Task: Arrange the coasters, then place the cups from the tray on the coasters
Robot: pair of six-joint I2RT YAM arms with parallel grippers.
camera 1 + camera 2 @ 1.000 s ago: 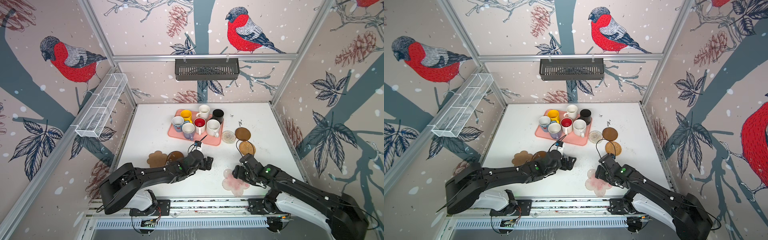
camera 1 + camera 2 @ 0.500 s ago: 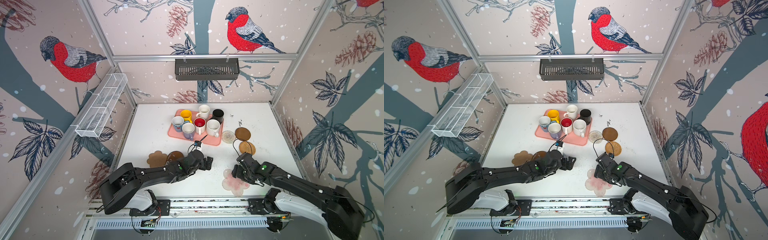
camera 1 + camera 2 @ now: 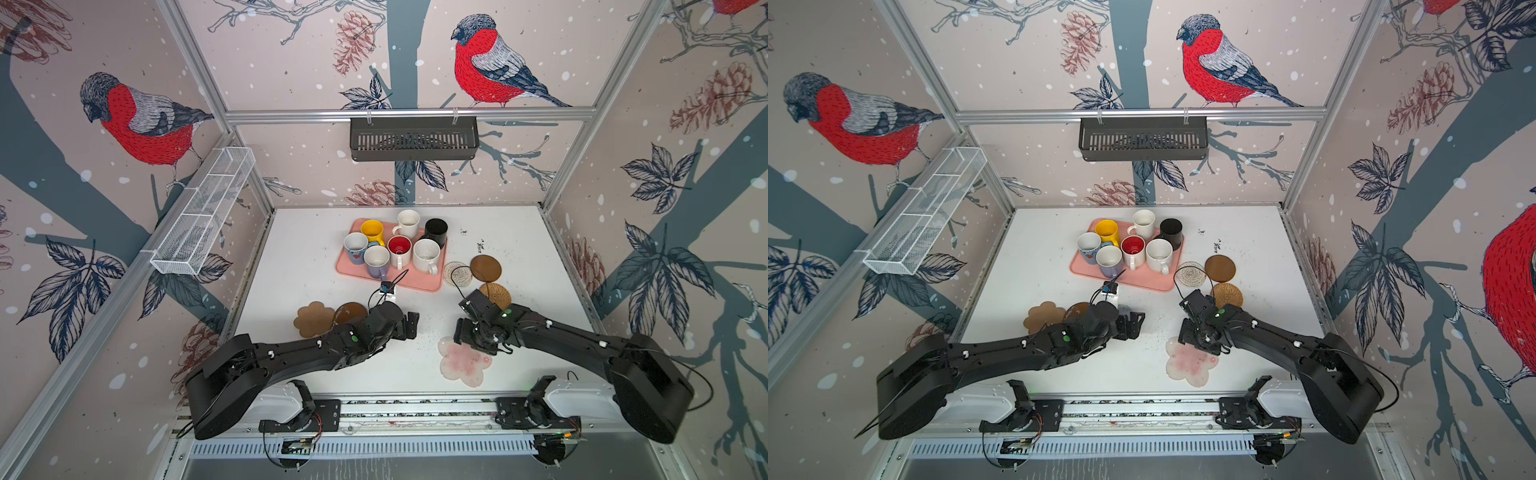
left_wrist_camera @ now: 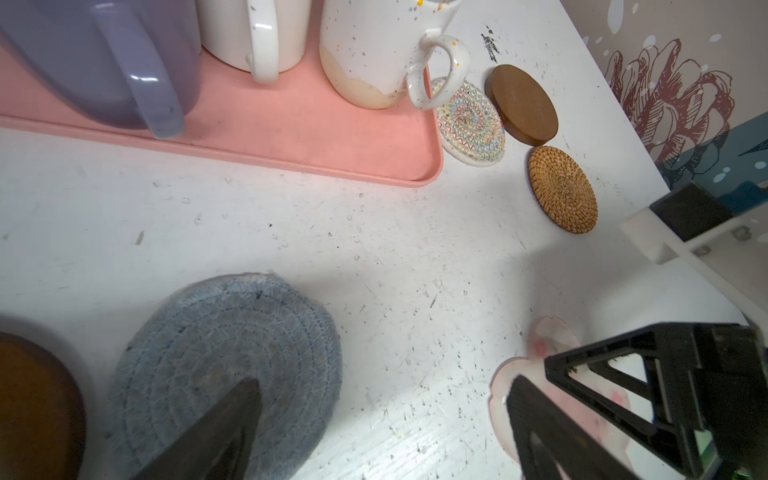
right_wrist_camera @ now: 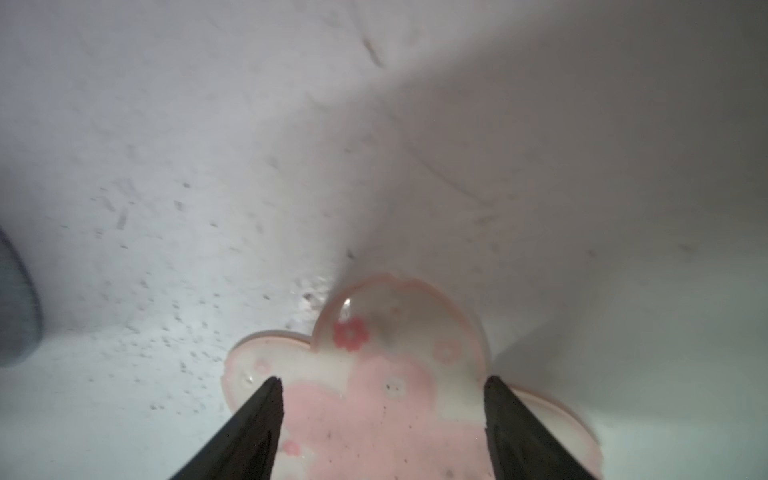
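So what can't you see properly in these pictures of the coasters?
- grey-blue coaster: hidden under the left arm in both top views; only the left wrist view shows it.
- brown disc: partly under that arm; cut off by the edge in the left wrist view.
- flower coaster: the right gripper covers its far petals; whether the fingers touch it, cannot tell.

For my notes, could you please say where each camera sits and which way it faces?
Top views: high in front, looking down on white table, salmon-pink rectangular tray and both arms.
Left wrist: on left arm, facing the tray across the table; both fingers show.
Right wrist: on right arm, aimed down; its fingers frame the pink-white flower-shaped coaster.
Shared: all show that coaster.
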